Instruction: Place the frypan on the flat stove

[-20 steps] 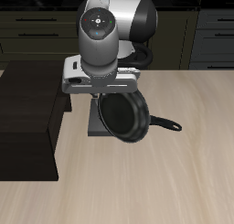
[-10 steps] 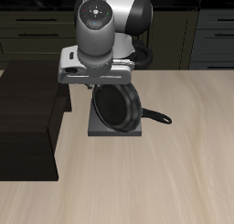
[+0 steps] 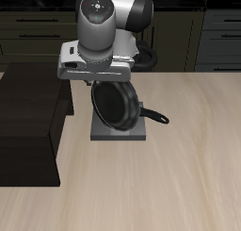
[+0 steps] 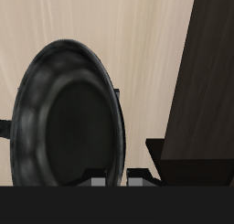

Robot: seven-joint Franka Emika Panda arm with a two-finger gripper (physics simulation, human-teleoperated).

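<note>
One robot arm is holding the frypan (image 3: 118, 105) over the flat stove (image 3: 120, 131), a grey plate lying on a pale wooden worktop (image 3: 188, 169) beside a dark brown cabinet block (image 3: 33, 122). The pan is hanging tilted, its round black bowl facing partly sideways and its thin handle (image 3: 156, 115) pointing out over the worktop. The pincer (image 4: 113, 180) is closed on the frypan's rim; in the wrist view its two fingertips are sitting close together at the pan's edge.

Judging from this, the pan is already above the stove but not yet resting flat on it. Doing the step well probably means lowering slowly and levelling the bowl so its base meets the plate evenly, centred over the burner, which is hidden under the pan. Letting go while the pan is tilted risks it tipping or sliding off.

No brand, label or readable writing is showing anywhere; a small round red mark sits on the arm's head.
</note>
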